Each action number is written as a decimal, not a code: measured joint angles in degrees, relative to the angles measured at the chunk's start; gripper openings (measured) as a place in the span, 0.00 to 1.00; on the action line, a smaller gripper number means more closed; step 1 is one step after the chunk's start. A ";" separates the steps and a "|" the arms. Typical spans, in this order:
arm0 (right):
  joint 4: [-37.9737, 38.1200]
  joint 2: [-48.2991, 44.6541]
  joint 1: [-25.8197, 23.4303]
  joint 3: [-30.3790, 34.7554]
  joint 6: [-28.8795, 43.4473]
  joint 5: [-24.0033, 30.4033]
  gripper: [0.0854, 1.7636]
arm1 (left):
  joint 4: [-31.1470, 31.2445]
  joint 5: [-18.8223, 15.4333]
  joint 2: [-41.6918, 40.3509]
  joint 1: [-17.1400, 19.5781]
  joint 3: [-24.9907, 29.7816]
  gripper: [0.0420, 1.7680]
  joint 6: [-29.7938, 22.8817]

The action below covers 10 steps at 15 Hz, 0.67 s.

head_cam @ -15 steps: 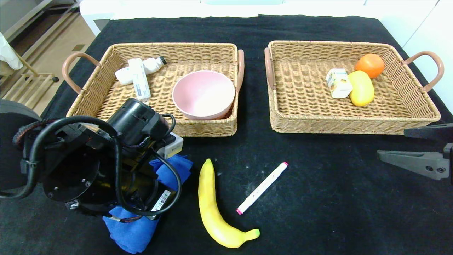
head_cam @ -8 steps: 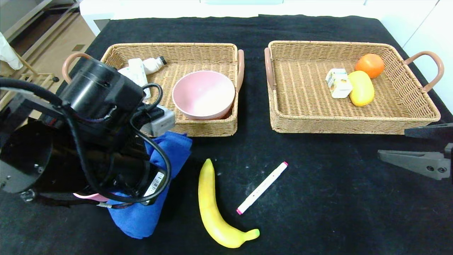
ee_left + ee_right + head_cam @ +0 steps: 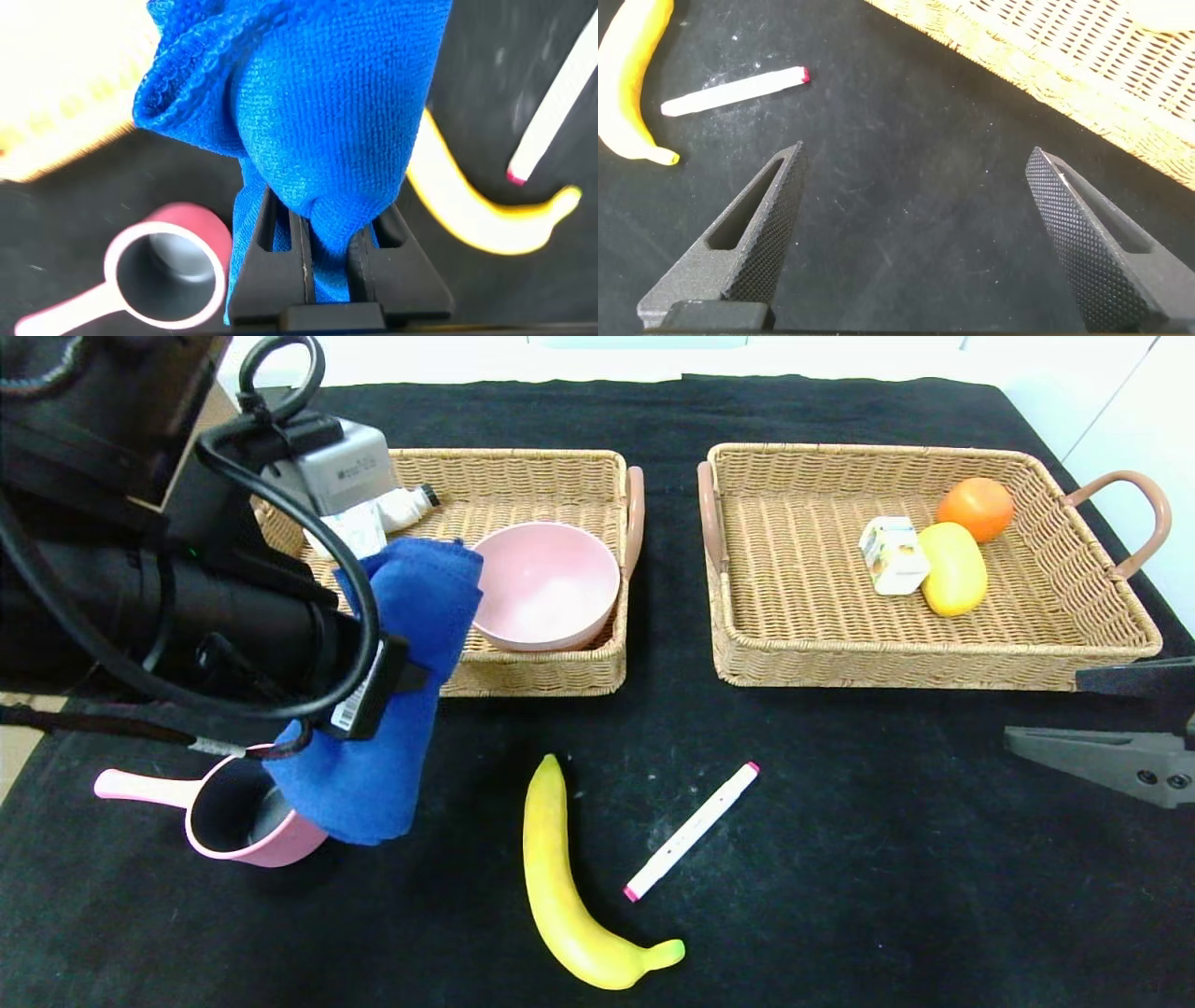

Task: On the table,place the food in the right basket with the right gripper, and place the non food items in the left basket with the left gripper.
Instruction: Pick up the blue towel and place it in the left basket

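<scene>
My left claw (image 3: 308, 245) is clenched on the blue cloth (image 3: 397, 691) at left of frame; its drooping tail risks snagging the left basket (image 3: 523, 674) rim.

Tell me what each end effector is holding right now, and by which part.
The left end effector is shut on the blue cloth, pinching a bunched fold so that it hangs. The right end effector is open, holding nothing.
</scene>
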 joint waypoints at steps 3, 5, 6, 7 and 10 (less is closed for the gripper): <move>0.00 -0.35 0.00 0.00 -0.02 0.02 0.97 | -0.44 -0.20 2.04 3.56 -6.64 0.14 0.96; -0.02 -0.60 0.00 0.00 -0.02 0.07 0.97 | -0.63 -0.96 3.74 5.90 -11.08 0.14 1.18; -0.02 -0.68 0.00 0.00 0.00 0.05 0.97 | -1.02 -1.82 4.74 7.25 -13.23 0.14 1.22; -0.02 -0.72 0.00 0.00 -0.02 0.02 0.97 | -2.15 -2.80 5.73 8.59 -14.87 0.14 1.27; 0.00 -0.88 0.00 0.00 -0.02 0.05 0.97 | -9.29 -6.28 9.05 12.93 -17.60 0.14 1.57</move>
